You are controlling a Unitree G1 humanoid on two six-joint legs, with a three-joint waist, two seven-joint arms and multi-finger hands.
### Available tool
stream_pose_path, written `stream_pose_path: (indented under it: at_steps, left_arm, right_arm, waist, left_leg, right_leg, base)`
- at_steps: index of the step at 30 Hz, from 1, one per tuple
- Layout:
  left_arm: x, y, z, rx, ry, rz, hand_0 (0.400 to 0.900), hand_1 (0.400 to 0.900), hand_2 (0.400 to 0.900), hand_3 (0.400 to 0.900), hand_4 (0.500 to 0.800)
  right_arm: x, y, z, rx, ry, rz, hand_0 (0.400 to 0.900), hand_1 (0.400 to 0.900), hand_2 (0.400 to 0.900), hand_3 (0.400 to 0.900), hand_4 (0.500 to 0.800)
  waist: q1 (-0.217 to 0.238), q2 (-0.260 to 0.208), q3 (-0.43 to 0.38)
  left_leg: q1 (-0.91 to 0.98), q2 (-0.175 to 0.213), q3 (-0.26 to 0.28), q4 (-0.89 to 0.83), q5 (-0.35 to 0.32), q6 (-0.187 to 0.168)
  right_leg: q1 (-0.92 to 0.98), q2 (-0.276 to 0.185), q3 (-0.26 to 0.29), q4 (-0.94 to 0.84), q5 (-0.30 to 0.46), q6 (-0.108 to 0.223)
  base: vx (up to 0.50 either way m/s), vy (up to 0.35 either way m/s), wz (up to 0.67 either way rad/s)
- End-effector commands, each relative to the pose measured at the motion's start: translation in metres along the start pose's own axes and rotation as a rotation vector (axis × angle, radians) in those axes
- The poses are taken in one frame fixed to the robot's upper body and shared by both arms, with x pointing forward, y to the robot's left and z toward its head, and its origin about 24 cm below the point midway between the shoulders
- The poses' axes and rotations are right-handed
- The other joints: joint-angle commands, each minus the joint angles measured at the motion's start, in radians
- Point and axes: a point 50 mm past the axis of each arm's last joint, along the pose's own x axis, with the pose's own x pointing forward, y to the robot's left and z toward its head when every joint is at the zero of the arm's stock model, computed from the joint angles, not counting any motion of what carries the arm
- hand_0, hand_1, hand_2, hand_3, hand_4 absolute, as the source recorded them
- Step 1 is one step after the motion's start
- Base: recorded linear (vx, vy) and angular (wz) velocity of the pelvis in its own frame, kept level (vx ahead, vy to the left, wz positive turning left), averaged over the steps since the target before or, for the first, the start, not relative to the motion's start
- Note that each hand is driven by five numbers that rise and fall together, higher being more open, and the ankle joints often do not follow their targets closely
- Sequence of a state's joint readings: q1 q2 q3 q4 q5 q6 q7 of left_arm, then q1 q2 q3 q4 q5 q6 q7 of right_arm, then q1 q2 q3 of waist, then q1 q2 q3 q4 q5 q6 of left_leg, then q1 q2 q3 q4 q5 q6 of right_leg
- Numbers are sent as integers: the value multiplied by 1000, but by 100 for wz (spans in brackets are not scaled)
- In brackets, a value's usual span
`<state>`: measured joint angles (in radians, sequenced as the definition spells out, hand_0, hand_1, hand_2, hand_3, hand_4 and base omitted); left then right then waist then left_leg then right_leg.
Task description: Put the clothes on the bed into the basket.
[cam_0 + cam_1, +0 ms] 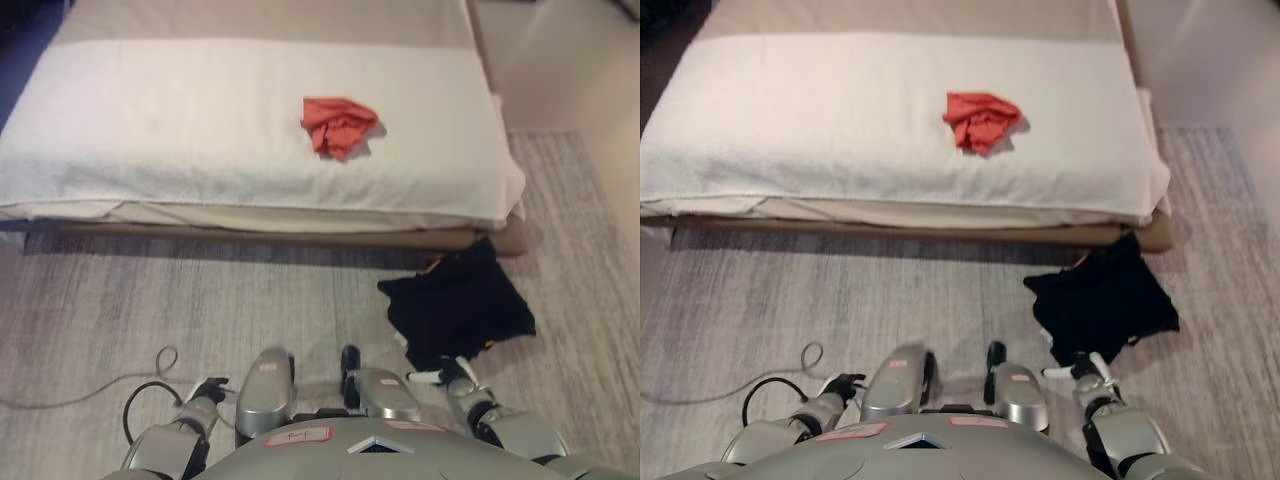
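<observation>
One red garment (338, 125) bunched on bed (200, 130); one black basket (460, 305) on floor beside it. Left hand (205, 390) low, fingers unclear; right hand (450, 375) at basket edge, grip unclear.

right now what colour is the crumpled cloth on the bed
Red-orange; the crumpled cloth lies on the white bed cover, clearest in the right eye view.

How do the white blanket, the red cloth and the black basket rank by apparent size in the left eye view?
1. White blanket, by far the largest.
2. Black basket on the floor; it lies nearer the camera, which inflates it.
3. Red cloth, smallest.
</observation>
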<state>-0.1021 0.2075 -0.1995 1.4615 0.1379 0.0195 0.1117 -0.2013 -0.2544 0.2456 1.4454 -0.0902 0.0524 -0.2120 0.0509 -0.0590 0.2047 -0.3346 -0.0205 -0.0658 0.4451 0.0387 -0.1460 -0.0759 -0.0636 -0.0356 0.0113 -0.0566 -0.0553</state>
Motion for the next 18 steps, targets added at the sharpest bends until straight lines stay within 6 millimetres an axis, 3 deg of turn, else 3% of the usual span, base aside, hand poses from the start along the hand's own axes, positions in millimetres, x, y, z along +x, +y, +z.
stream_pose_path:
  at_steps: [1,4,7,10,11,13,16,18]
  left_arm:
    - [-1,4,-23,-37,70,19,900,900,900,900,800]
    - [-2,-1,-28,-22,82,14,900,900,900,900,800]
    - [-2,-5,-30,-36,87,11,900,900,900,900,800]
    - [-2,0,-25,-64,79,19,900,900,900,900,800]
    - [-1,1,-23,-64,74,22,900,900,900,900,800]
    - [0,10,-14,-66,48,37,900,900,900,900,800]
    - [1,19,-6,-51,24,54,900,900,900,900,800]
    - [1,26,2,-33,3,68,900,900,900,900,800]
  right_arm:
    - [3,-21,-12,-18,23,-70,900,900,900,900,800]
    - [3,-23,-12,-20,15,-79,900,900,900,900,800]
    - [3,-22,-11,2,19,-75,900,900,900,900,800]
    - [2,-14,-13,-14,37,-42,900,900,900,900,800]
    - [2,-14,-11,-6,33,-39,900,900,900,900,800]
    - [2,-14,-9,18,23,-30,900,900,900,900,800]
    - [3,-15,2,16,-10,-25,900,900,900,900,800]
    - [2,-14,9,14,-37,-23,900,900,900,900,800]
  waist:
    - [29,35,-8]
    - [62,43,-8]
    - [81,45,-15]
    - [105,34,-47]
    - [105,24,-61]
    - [107,5,-84]
    - [106,0,-95]
    - [83,29,-84]
  left_leg:
    - [-47,11,18,-268,121,92]
    - [-129,69,-11,-506,190,65]
    - [-159,101,-1,-493,235,34]
    - [-144,84,7,-418,271,55]
    - [-165,66,15,-361,253,66]
    - [-170,37,38,-294,214,89]
    - [-108,-2,69,-299,144,145]
    - [-13,-21,69,-338,116,172]
  right_leg:
    - [212,74,34,-40,-42,82]
    - [275,69,99,-56,-91,94]
    - [353,45,150,-62,-136,115]
    - [392,-29,154,-34,-159,147]
    - [394,-60,148,-10,-149,164]
    - [349,-97,147,98,-78,185]
    - [228,-119,104,358,187,171]
    - [143,-85,70,508,236,149]
  base:
    - [511,135,-64]
    - [434,107,-55]
    - [471,202,-47]
    - [555,336,-44]
    - [498,307,-13]
    - [461,284,2]
    - [386,301,-1]
    - [471,374,34]
